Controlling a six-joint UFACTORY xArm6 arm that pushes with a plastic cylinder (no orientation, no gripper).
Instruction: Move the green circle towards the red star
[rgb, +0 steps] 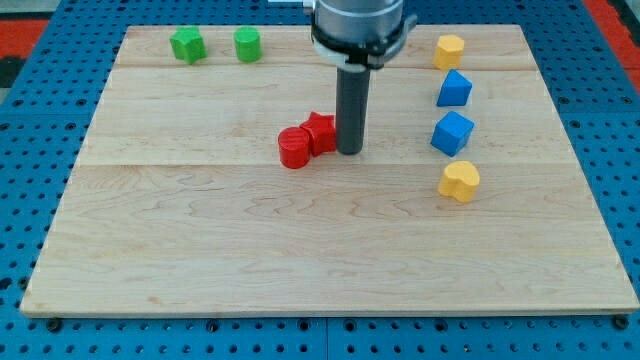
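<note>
The green circle (247, 44) sits near the view's top left on the wooden board (300, 250). The red star (319, 132) lies near the board's middle, touching a red cylinder (295, 148) on its lower left. My tip (349, 151) stands just to the right of the red star, touching or nearly touching it, and far below and to the right of the green circle.
A green star-like block (187, 45) lies left of the green circle. At the view's right stand a yellow block (449, 50), two blue blocks (453, 89) (451, 133) and a yellow heart (460, 181). Blue pegboard surrounds the board.
</note>
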